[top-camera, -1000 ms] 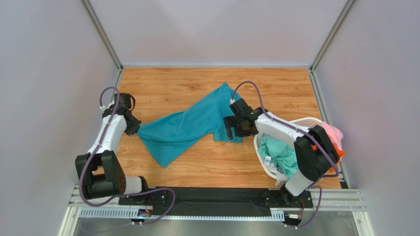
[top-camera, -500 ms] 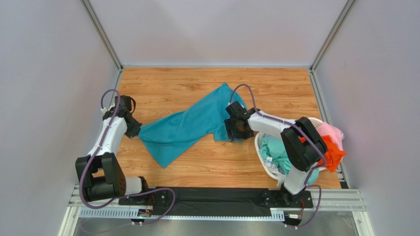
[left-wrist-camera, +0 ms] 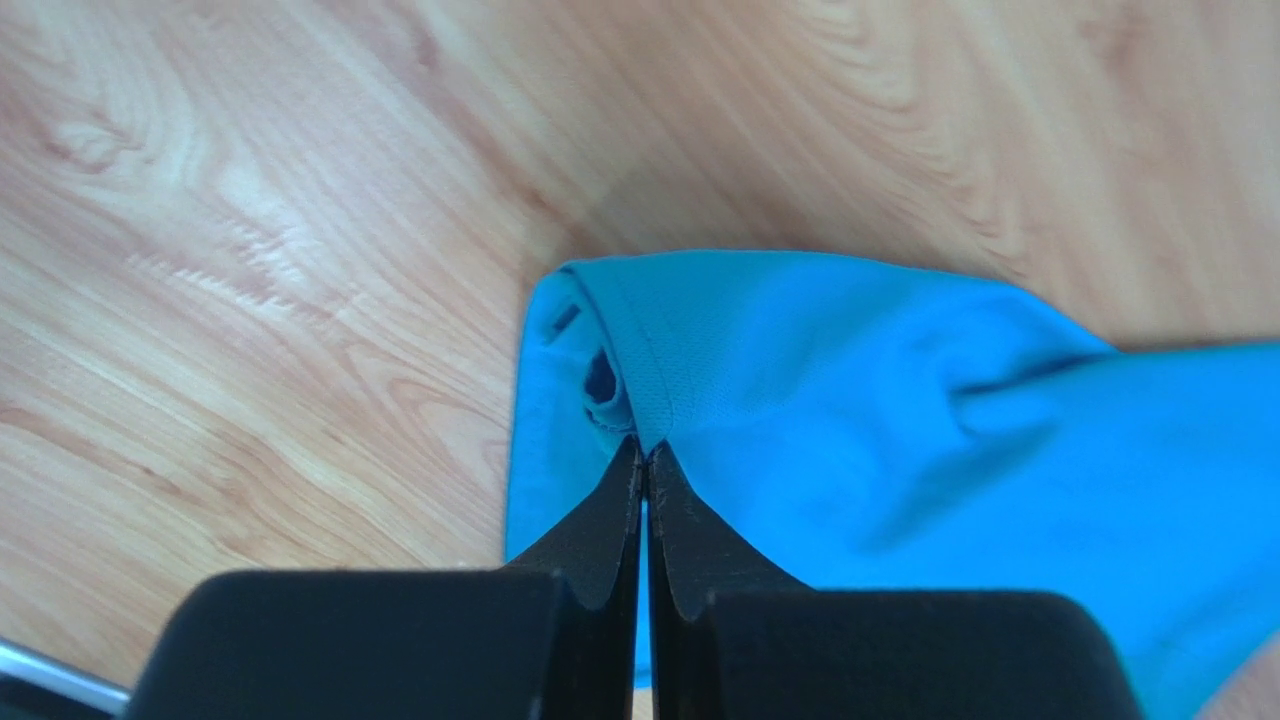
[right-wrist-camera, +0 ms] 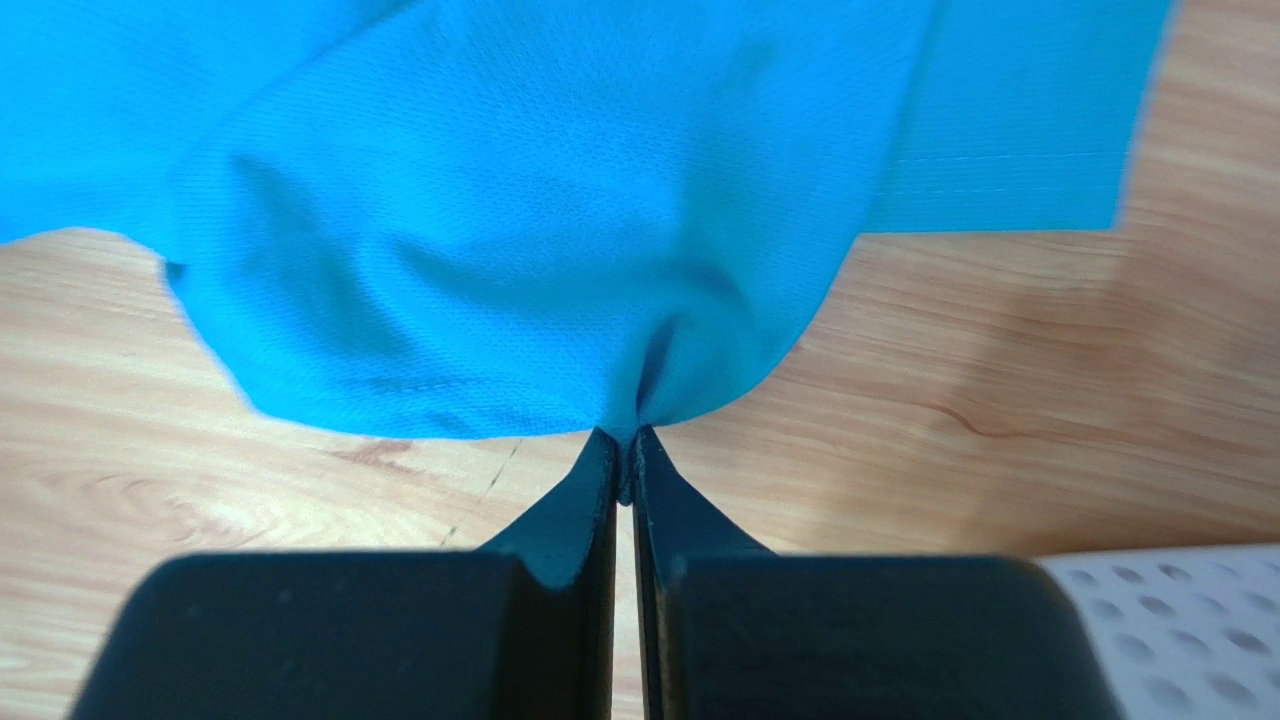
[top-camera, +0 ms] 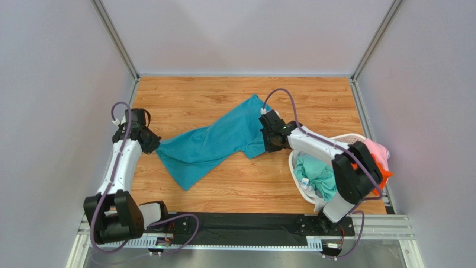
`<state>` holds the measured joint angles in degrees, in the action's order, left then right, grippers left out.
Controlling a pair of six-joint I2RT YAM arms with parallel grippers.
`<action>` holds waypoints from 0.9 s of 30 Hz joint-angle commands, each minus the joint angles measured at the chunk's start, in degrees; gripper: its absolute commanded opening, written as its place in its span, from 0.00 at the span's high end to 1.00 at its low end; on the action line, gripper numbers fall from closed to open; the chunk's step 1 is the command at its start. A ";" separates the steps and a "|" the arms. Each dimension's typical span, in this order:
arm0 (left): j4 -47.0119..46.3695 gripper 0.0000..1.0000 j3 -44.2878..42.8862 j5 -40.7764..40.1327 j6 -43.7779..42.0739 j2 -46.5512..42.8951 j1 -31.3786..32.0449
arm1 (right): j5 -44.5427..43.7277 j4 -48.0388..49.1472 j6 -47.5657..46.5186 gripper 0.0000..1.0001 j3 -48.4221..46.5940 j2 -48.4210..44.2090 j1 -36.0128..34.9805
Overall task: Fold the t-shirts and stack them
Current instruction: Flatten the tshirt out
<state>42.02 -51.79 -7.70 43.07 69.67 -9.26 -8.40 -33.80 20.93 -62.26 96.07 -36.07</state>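
Across mid-frame on table (top-camera: 313,95), teal shirt (top-camera: 212,146) sprawls unfolded; my right gripper (top-camera: 270,135) has just pinched its right hem, left gripper (top-camera: 152,143) already clamps the left corner: ready to stretch flat.

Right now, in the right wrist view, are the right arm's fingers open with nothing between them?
No: the right fingers are closed together, pinching a bunched edge of the teal t-shirt.

Mint tee (top-camera: 315,172) partly behind R arm (top-camera: 315,148)
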 commanded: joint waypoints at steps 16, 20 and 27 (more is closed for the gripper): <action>1.48 1.00 -23.60 11.66 -1.67 -27.21 -0.32 | -7.08 -1.18 -14.24 1.00 -30.78 -30.59 -0.14; 2.98 1.00 -31.25 12.54 -2.37 -29.32 -0.32 | -1.02 -5.91 -16.09 1.00 -40.90 -30.95 -0.05; 5.96 1.00 -43.20 9.56 -3.25 -33.72 -0.32 | 10.68 -10.31 -16.36 1.00 -55.06 -32.26 -0.14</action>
<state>45.84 -91.07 2.85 41.45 37.01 -9.26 -4.64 -41.21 6.35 -112.27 64.86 -36.10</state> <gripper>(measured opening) 0.007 0.014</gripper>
